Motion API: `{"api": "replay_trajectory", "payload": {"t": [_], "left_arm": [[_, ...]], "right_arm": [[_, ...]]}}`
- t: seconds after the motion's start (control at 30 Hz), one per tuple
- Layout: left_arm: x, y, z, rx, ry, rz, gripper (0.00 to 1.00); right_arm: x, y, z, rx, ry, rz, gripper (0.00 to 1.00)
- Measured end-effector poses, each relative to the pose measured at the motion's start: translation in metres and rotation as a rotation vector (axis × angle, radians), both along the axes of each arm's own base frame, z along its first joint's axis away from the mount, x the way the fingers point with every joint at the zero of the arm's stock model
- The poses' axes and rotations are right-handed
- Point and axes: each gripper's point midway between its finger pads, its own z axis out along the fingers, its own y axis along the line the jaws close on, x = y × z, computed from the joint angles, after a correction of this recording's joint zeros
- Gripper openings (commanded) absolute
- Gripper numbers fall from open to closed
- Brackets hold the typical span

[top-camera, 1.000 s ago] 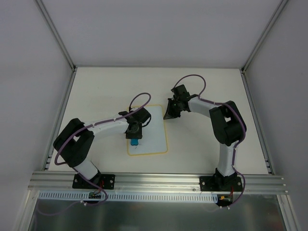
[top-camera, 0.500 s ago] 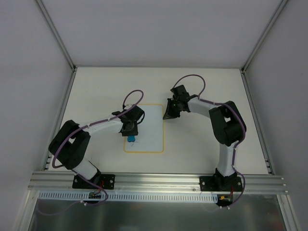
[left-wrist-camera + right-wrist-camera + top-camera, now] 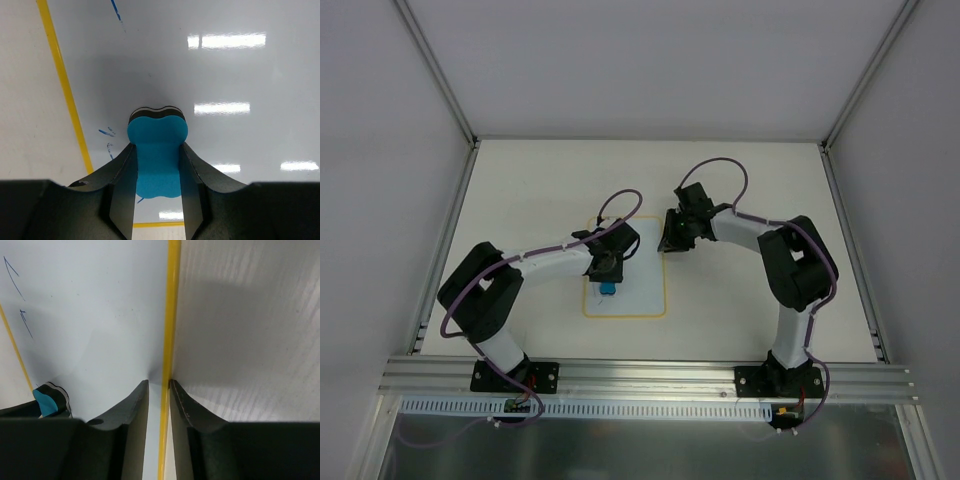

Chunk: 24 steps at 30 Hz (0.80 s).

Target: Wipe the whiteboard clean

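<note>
The whiteboard [image 3: 642, 290], white with a yellow border, lies flat on the table between the arms. My left gripper [image 3: 607, 283] is shut on the blue bone-shaped eraser [image 3: 157, 136] and holds it down on the board's left part. A few short blue marks [image 3: 107, 133] remain near the left border, and one more [image 3: 116, 10] lies farther up. My right gripper [image 3: 668, 242] stands at the board's upper right edge. Its nearly closed fingertips [image 3: 145, 390] straddle the yellow border [image 3: 170, 315], one on the board and one on the table, holding nothing.
The beige table [image 3: 750, 180] is enclosed by white walls and metal corner posts [image 3: 435, 70]. An aluminium rail [image 3: 650, 375] runs along the near edge at the arm bases. In the right wrist view the eraser's tip [image 3: 46, 401] shows at the lower left.
My left gripper swept the eraser left and up across the board, then back to the right. The board shifted slightly with it. The right gripper stayed on the board's edge.
</note>
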Motion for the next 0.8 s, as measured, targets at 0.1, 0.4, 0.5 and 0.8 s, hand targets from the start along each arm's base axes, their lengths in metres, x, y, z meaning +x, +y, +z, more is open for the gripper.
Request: {"api": "replay_trajectory", "payload": {"t": [0.1, 0.4, 0.5, 0.8], "left_arm": [[0.001, -0.004, 0.0, -0.011, 0.006, -0.004, 0.0], [0.002, -0.005, 0.001, -0.019, 0.007, -0.003, 0.0], [0.003, 0.0, 0.001, -0.037, 0.008, 0.014, 0.0], [0.024, 0.033, 0.0, -0.078, -0.005, 0.136, 0.0]], "right_arm": [[-0.01, -0.004, 0.0, -0.014, 0.0, -0.005, 0.26], [-0.024, -0.011, -0.003, -0.048, -0.003, -0.038, 0.0], [-0.025, -0.011, -0.004, -0.048, -0.001, -0.047, 0.0], [-0.025, -0.011, -0.004, -0.04, -0.003, -0.056, 0.0]]}}
